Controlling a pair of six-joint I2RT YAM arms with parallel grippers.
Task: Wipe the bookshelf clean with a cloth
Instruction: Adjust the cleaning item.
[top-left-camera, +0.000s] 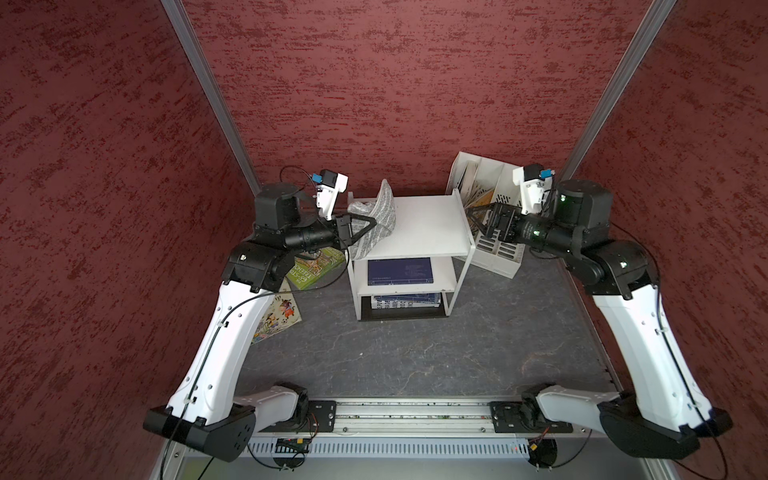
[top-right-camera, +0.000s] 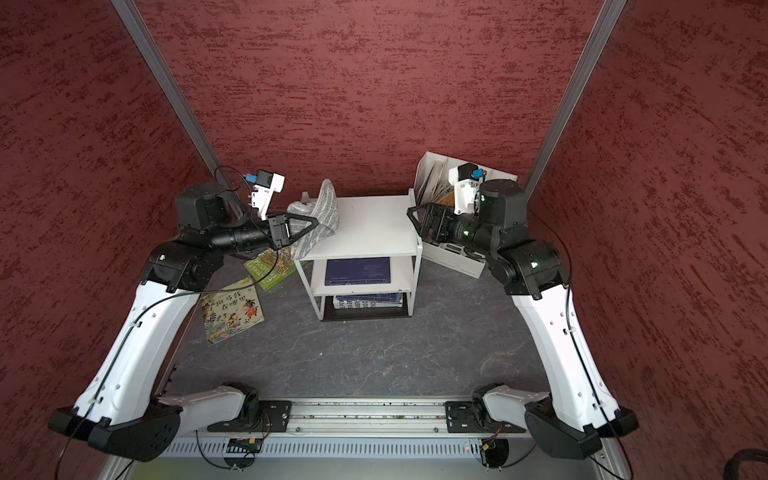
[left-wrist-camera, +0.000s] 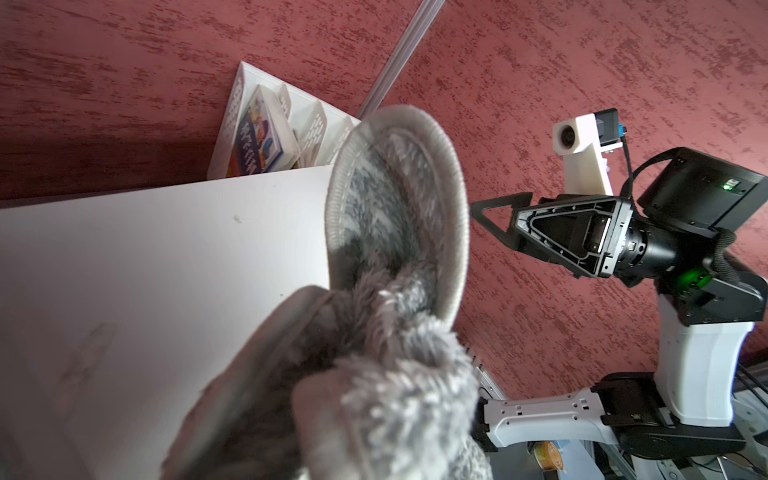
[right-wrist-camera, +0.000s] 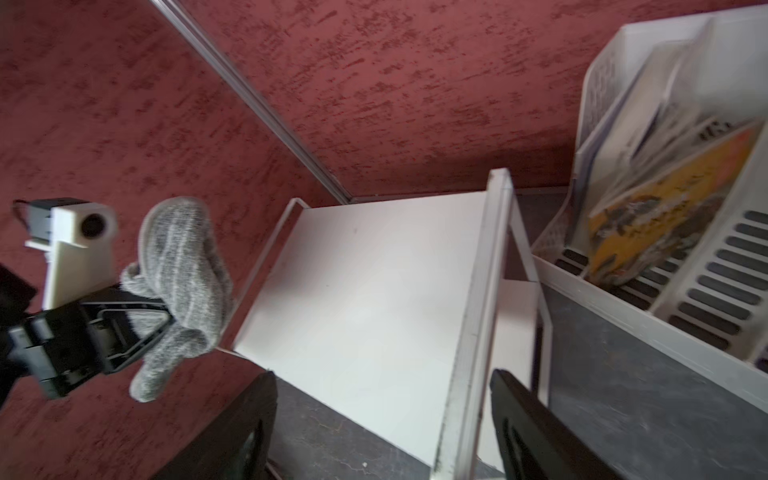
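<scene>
**Cloth held at bookshelf's left edge**

Left gripper (top-left-camera: 372, 226) is clamped shut on the cloth (top-left-camera: 385, 211). The cloth is bunched over the left edge of the bookshelf (top-left-camera: 428, 226) top, with one end hanging below that edge. Right gripper (right-wrist-camera: 382, 386) sits at the bookshelf's right edge, fingers spread wide and holding nothing.

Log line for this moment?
left gripper: shut on cloth | cloth: at bookshelf top edge | right gripper: open beside bookshelf
</scene>
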